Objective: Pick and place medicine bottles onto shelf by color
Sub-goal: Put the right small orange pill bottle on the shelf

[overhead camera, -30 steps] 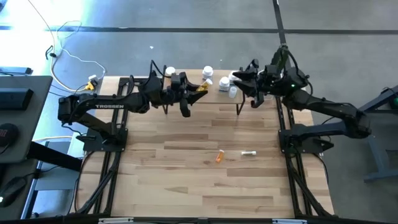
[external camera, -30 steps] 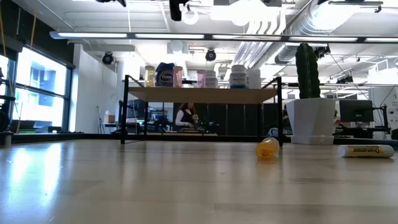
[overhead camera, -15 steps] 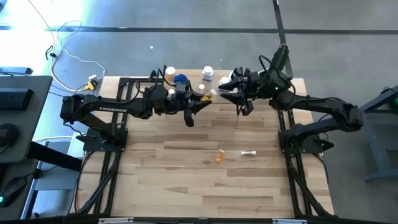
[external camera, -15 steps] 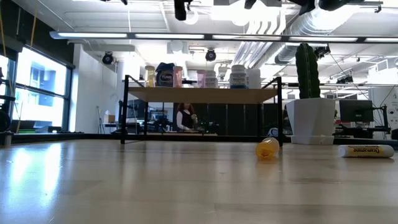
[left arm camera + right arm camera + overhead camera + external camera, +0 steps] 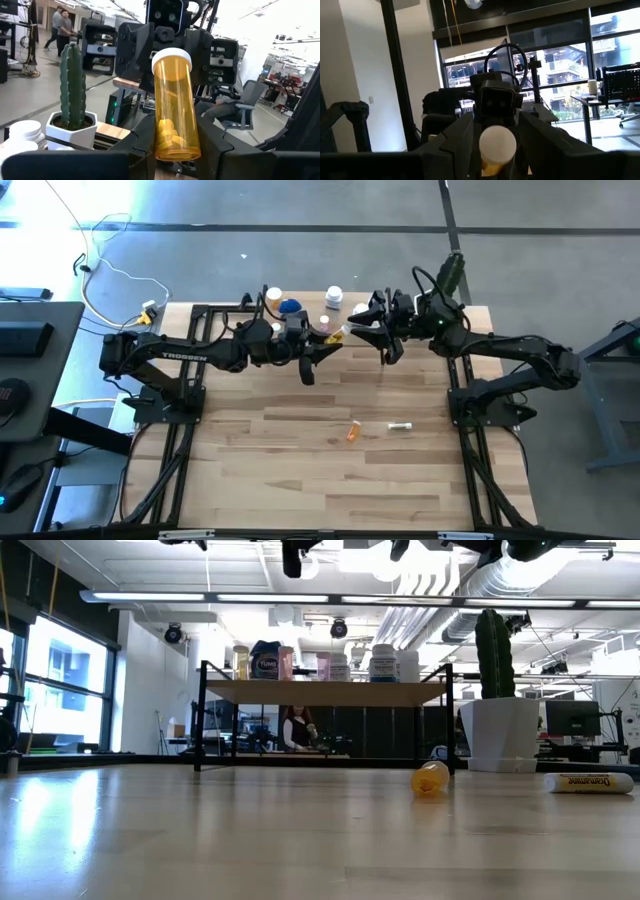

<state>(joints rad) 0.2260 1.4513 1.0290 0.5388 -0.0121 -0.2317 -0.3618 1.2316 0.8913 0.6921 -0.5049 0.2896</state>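
L pincer (image 5: 177, 146) is clamped tight on the lower end of an orange pill bottle (image 5: 174, 105). It holds the bottle up in the air with the white cap pointing away from me, straight at the R arm. From overhead, both arms meet nose to nose above the back of the bench (image 5: 300, 470), over the shelf area, w/ the bottle (image 5: 337, 335) bridging the gap between L pincer (image 5: 325, 344) and R pincer (image 5: 366, 330). R wrist cam shows the white cap (image 5: 497, 145) sitting between the R pincer's fingers (image 5: 455, 142), which stand partway open around it. Can't tell if they actually touch or grip the cap. The shelf (image 5: 330, 693) is at the far side of the bench and carries a row of bottles: a blue-lidded jar (image 5: 290, 307) and white-capped ones (image 5: 334, 297) show from above. A cactus in a white pot (image 5: 497, 730) stands just beside the shelf's end. Near mid-bench, well apart from the arms, a 2nd orange bottle (image 5: 352, 430) lies on its side, w/ a white tube (image 5: 400, 426) lying near it. People (image 5: 62, 25) are walking in the room behind.
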